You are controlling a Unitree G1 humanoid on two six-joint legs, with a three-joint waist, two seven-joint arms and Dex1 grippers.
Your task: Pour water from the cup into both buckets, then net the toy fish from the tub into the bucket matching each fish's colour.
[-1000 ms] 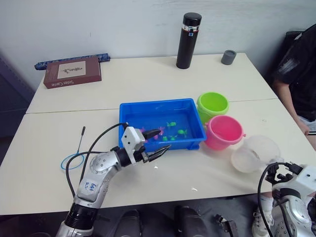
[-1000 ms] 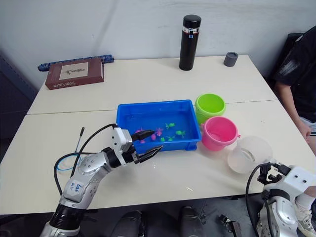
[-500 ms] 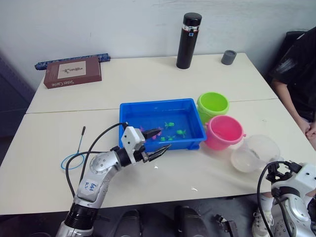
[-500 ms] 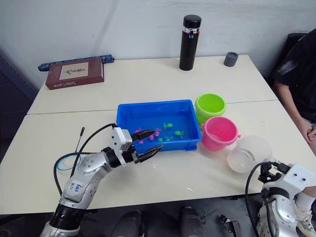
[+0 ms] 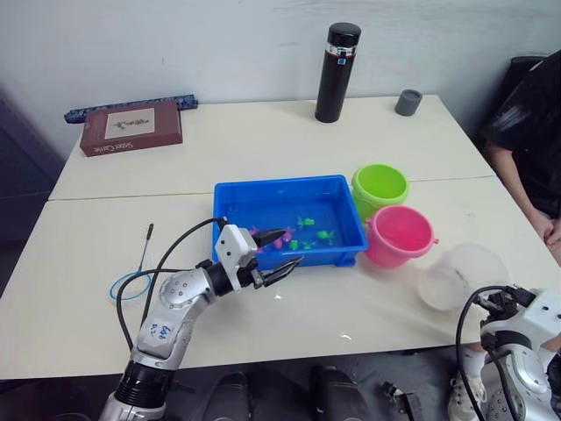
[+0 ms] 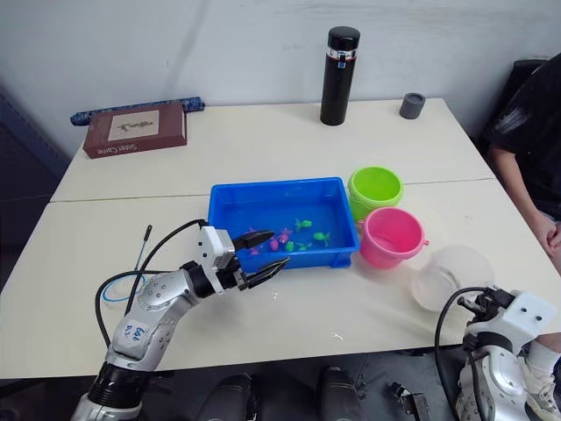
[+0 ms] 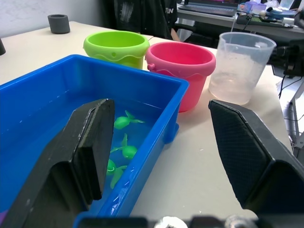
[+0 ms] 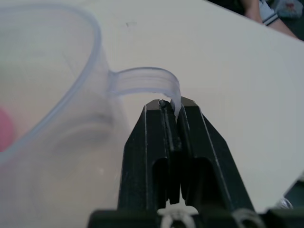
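Spanning the frame, the white table [image 5: 263, 145] carried every item. The tub [image 5: 287, 219], bright blue, sat near the table's middle, holding shallow water and the toy fish [image 5: 302, 237]: green ones toward its right end, magenta ones toward its left, near the front wall. Just off the tub's right end stood the green bucket [image 5: 379, 186], with the pink bucket [image 5: 400, 235] touching or nearly touching it on the side toward the front edge. The cup [image 5: 463, 276], translucent, stood upright near the front-right corner, apart from the pink bucket; some water may have been in it, though this was hard to confirm. A brown book [image 5: 131, 127] lay near the back-left corner, a black flask [image 5: 337, 60] stood at the back edge, and a small grey cap [image 5: 408, 103] sat toward the back-right corner. The net [image 5: 133, 276] lay flat near the left edge, handle pointing toward the back. The left gripper [image 5: 282, 250] hovered over the tub's front-left corner, fingers spread wide and empty. The right gripper [image 8: 170, 105] was pinched closed on the cup's thin handle.
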